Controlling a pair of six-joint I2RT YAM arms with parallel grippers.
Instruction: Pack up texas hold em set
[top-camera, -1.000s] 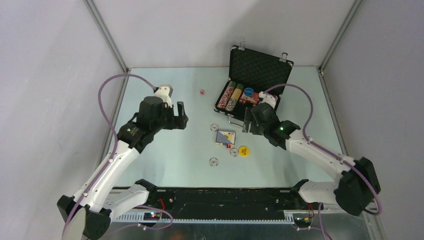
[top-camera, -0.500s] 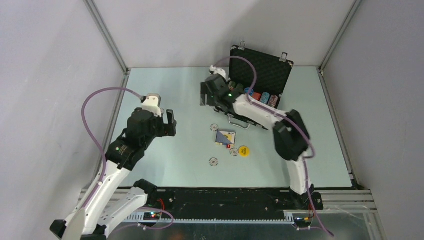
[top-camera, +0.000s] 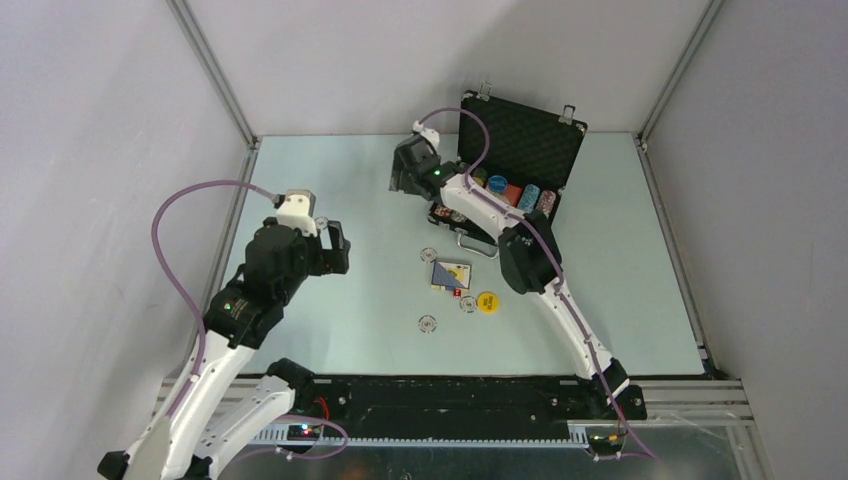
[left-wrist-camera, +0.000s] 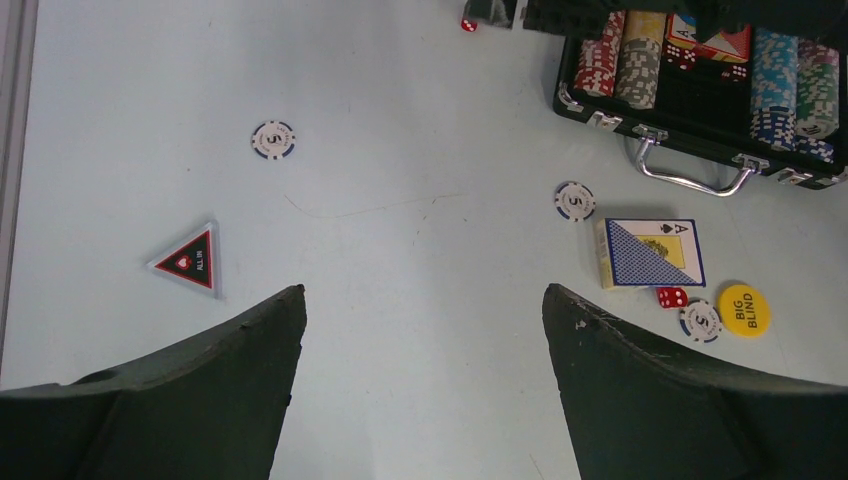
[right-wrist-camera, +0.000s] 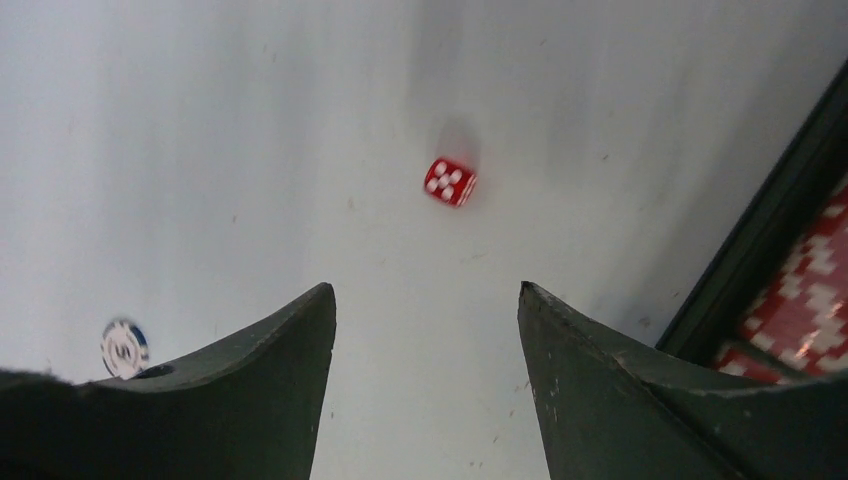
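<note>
Black rectangular briefcase with silver handle (top-camera: 520, 135) sitting open at far right of pale table (top-camera: 320, 170), chip rows (left-wrist-camera: 630, 65) lining up inside. Right jaws standing apart, gripping nothing, hovering over tiny red die (right-wrist-camera: 450, 181) near case's left end. Left jaws gaping wide too, empty, hovering over left side of table. Blue-backed card deck (top-camera: 450, 274), yellow round disc (top-camera: 487, 300) and loose white chips (top-camera: 428, 323) lying in front of case. Dark triangular piece (left-wrist-camera: 190, 262) lying off on its own.

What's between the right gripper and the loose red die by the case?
Nothing: in the right wrist view, only bare table separates the open right gripper from the red die.
</note>
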